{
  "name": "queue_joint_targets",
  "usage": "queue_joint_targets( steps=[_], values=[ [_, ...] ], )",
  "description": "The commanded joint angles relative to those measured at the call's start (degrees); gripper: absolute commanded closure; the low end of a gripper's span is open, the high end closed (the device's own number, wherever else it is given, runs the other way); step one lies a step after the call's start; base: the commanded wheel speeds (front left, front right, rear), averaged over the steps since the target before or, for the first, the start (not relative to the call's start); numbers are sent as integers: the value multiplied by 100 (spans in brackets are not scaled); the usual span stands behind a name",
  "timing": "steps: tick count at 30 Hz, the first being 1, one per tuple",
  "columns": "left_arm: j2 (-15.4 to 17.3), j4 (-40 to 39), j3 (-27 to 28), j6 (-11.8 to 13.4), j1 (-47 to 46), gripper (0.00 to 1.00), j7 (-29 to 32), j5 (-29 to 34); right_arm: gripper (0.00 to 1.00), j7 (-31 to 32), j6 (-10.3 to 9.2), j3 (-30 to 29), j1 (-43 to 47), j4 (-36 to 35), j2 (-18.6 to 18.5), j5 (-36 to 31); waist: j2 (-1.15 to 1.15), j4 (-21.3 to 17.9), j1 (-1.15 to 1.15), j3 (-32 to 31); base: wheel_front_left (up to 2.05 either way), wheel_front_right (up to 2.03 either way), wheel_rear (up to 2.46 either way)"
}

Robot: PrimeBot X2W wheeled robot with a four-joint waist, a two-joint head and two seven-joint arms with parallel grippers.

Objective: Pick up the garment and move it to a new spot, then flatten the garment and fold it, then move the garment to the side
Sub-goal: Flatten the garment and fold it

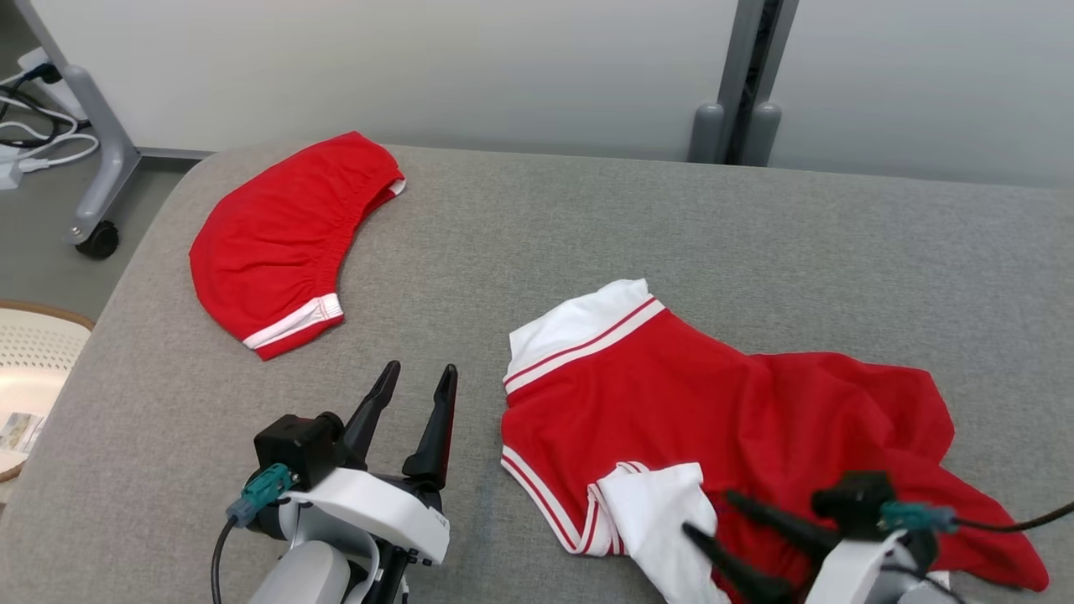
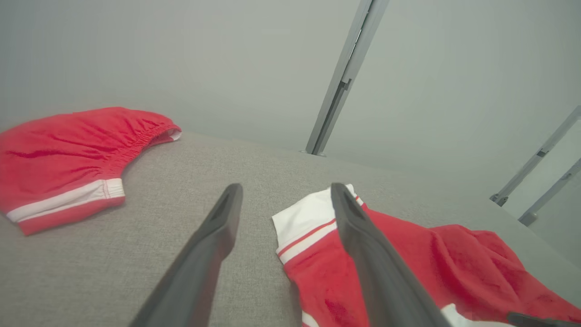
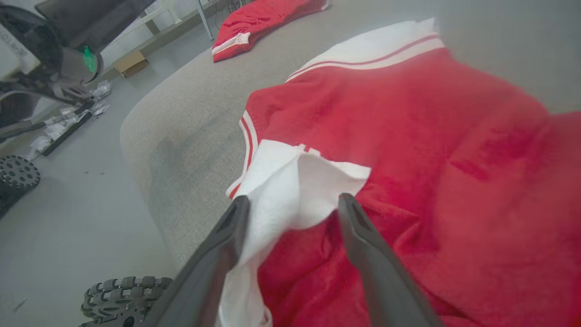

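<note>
Two cloth items: both are lying on the grey padded bench (image 1: 587, 218), well apart from each other
Far left: a white perforated basket (image 1: 33, 352) is sitting on the floor beside the bench's edge; a grey wheeled stand (image 1: 94, 159) is standing farther back
Red shorts (image 1: 277, 226): they are lying flat toward the bench's far left corner; the white-striped hem is pointing toward the robot
Left claw (image 1: 421, 369): it is hovering over the bench between the red shorts and the garment; its two dark fingers are standing spread apart, released, gripping nothing
Garment (image 1: 713, 403): this red top with white striped trim is lying rumpled on the near right part of the bench; a white striped band is showing at its far left corner; a white sleeve (image 1: 663, 512) is folding over near the front edge; the red body is bunching into wrinkles toward the right
Right claw (image 1: 707, 512): it is reaching in from the lower right, over the white sleeve; the jaws are standing wide, released; in the right wrist view the sleeve cloth is lying between the two fingers, brushing one of them, not pinched
</note>
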Motion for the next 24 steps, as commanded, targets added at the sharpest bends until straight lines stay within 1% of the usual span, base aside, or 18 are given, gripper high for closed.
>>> queue_joint_targets(
  steps=[1, 6, 9, 10, 15, 19, 21, 24],
  values=[
    [48, -32, -4, -6, 91, 0, 3, 8, 0, -63, 2, -174, -11, -91, -144, 90, 0, -57, 0, -22, 0, 0, 0],
    [94, -132, -5, 31, 98, 0, 12, 2, 0, -51, 2, -1053, 307, -372, -447, 74, 0, -223, 0, -60, 0, 0, 0],
    [111, -189, -34, 23, 158, 0, 43, -17, 0, -47, 2, -1788, 588, -333, -446, -49, 0, -327, 0, -90, 0, 0, 0],
    [111, -189, -34, 23, 158, 0, 43, -17, 0, -47, 2, -1788, 588, -333, -446, -49, 0, -327, 0, -90, 0, 0, 0],
    [96, -357, -184, -1, 275, 0, 143, -3, 0, -47, 2, -2976, 1219, -80, -168, -459, 0, -483, 0, -151, 0, 0, 0],
    [93, -555, -321, 28, 408, 0, 254, 34, 0, -47, 2, -3768, 1665, 33, 121, -760, 0, -579, 0, -140, 0, 0, 0],
    [96, -641, -350, 57, 447, 0, 293, 41, 0, -48, 2, -4071, 1837, 41, 238, -918, 0, -614, 0, -111, 0, 0, 0],
    [117, -768, -373, 75, 438, 0, 324, 41, 0, -48, 2, -4357, 2055, 24, 355, -1101, 0, -648, 0, -62, 0, 0, 0]
  ],
)
